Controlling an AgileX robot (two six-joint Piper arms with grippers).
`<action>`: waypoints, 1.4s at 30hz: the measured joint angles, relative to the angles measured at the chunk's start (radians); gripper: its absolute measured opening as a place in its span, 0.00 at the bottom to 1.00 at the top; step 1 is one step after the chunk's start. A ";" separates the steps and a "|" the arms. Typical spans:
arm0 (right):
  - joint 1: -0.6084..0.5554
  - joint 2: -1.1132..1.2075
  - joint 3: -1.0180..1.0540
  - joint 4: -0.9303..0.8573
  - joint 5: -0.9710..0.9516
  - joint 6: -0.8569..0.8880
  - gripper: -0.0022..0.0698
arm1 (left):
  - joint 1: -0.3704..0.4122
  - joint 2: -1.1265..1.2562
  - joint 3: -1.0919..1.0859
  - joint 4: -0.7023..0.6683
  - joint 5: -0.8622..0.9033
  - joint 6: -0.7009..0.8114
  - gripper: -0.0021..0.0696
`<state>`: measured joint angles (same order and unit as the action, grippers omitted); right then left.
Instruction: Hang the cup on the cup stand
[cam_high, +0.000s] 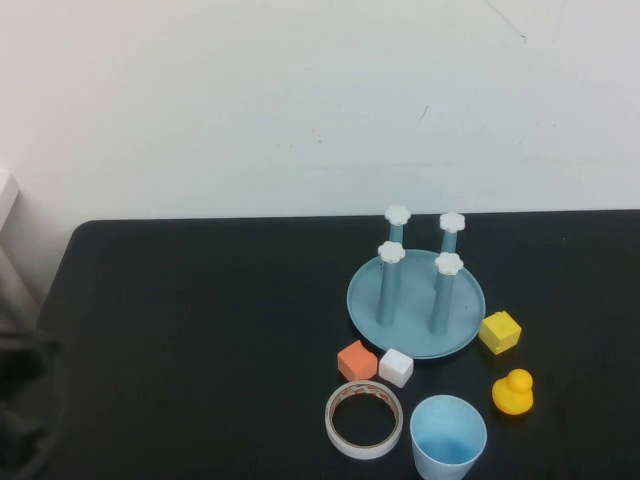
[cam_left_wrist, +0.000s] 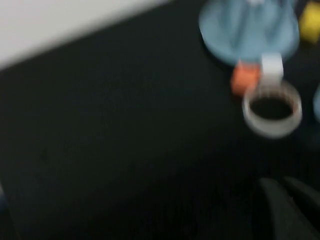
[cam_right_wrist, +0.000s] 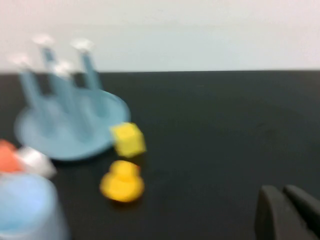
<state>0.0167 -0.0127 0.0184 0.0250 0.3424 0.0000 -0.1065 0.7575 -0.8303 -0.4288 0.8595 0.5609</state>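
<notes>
The light-blue cup (cam_high: 448, 437) stands upright, mouth up, at the table's front edge, in front of the cup stand (cam_high: 465, 300). The stand is a round blue-grey dish with four blue posts capped by white flowers, all bare. The cup also shows in the right wrist view (cam_right_wrist: 25, 210), with the stand (cam_right_wrist: 65, 135) beyond it. My left gripper (cam_left_wrist: 285, 200) is shut and empty, high over the table's left side, far from the cup. My right gripper (cam_right_wrist: 283, 200) is shut and empty, off to the right of the cup and out of the high view.
A white tape ring (cam_high: 364, 450) lies just left of the cup. An orange cube (cam_high: 357, 360) and a white cube (cam_high: 396, 367) sit in front of the stand. A yellow cube (cam_high: 499, 332) and a yellow duck (cam_high: 513, 392) are to its right.
</notes>
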 joint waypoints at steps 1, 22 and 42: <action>0.000 0.000 0.000 0.046 -0.002 0.000 0.03 | -0.025 0.045 -0.013 0.027 0.020 0.002 0.03; 0.000 0.000 0.008 0.752 -0.095 0.000 0.03 | -0.626 0.847 -0.348 0.495 0.003 -0.443 0.03; 0.000 0.000 0.008 0.756 -0.069 -0.244 0.03 | -0.750 1.410 -0.898 0.277 0.057 -0.477 0.68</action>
<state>0.0167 -0.0127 0.0263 0.7807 0.2734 -0.2443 -0.8561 2.1670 -1.7287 -0.1521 0.9165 0.0842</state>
